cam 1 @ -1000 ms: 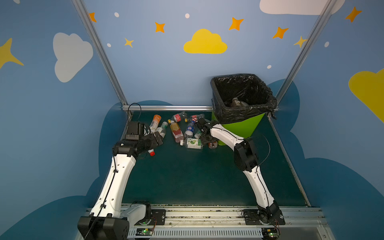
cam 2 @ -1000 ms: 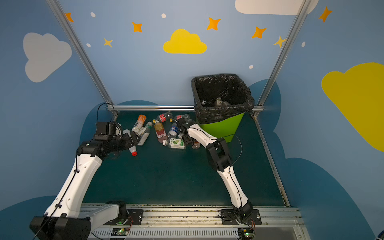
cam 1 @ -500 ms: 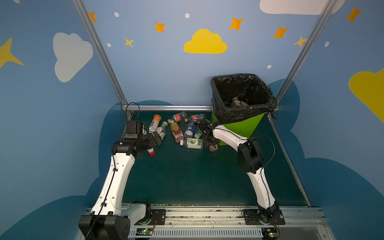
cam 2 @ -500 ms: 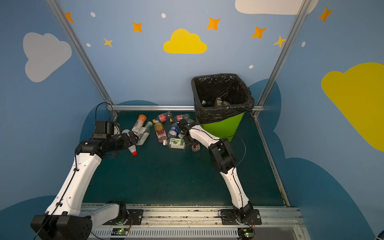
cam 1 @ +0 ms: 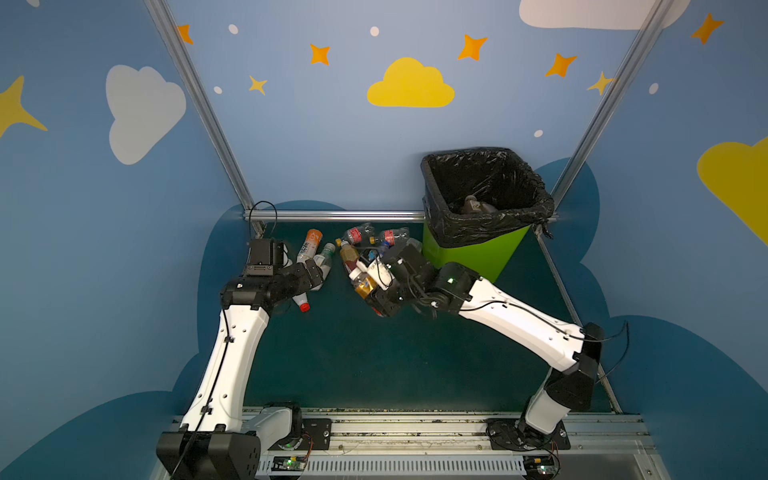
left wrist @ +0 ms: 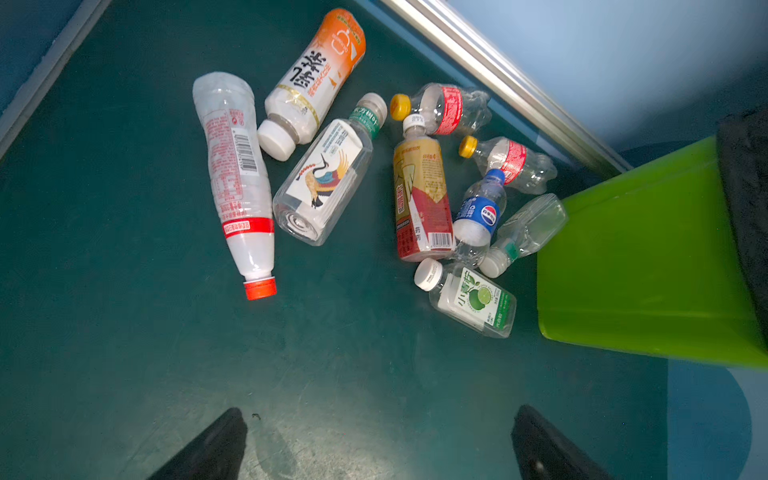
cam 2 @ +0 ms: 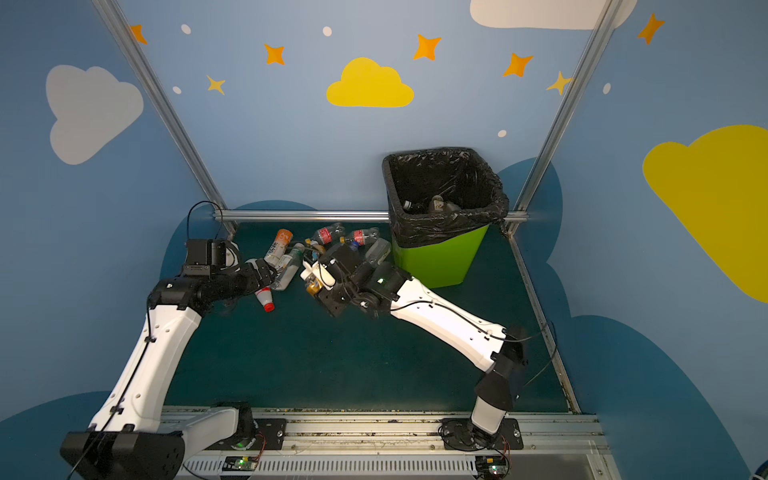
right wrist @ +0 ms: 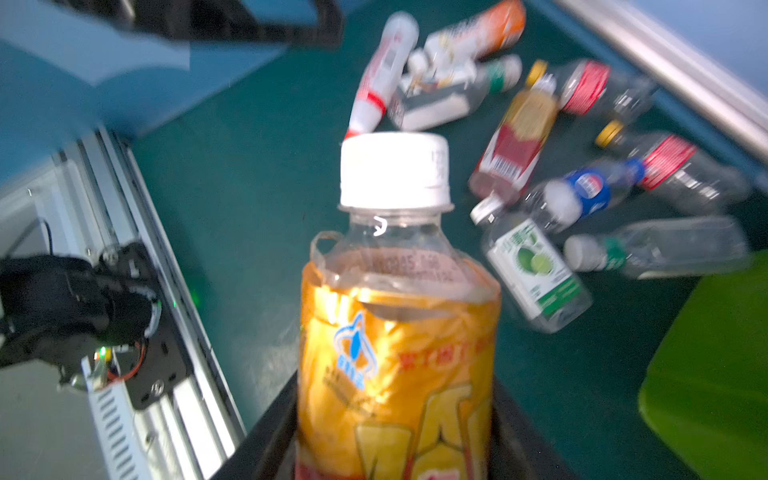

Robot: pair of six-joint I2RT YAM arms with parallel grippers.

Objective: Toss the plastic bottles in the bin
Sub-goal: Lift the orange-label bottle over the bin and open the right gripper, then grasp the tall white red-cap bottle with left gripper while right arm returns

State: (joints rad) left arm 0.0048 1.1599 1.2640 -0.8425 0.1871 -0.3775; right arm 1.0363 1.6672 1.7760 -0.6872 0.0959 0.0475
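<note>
My right gripper [right wrist: 395, 415] is shut on a clear bottle [right wrist: 395, 332] with an orange-yellow label and a white cap. In both top views it holds this bottle [cam 1: 365, 284] [cam 2: 313, 284] above the green floor, left of the bin [cam 1: 469, 253] [cam 2: 432, 257]. Several plastic bottles lie in a loose heap by the back rail: a milky red-capped one [left wrist: 237, 187], an orange-labelled one [left wrist: 316, 79], a gold-red one [left wrist: 422, 195], a lime-labelled one [left wrist: 473, 299]. My left gripper [left wrist: 378, 415] hangs open over bare floor near them. More bottles [cam 1: 473, 203] rest inside the bin.
An aluminium rail [cam 1: 332, 216] runs along the back wall behind the heap, and slanted posts rise at both corners. The bin's green wall [left wrist: 623, 270] stands close to the rightmost bottles. The arms' base rail [cam 1: 395, 432] borders the front.
The right gripper has closed on the orange-labelled bottle and lifted it off the floor, away from the heap. The left arm has barely moved.
</note>
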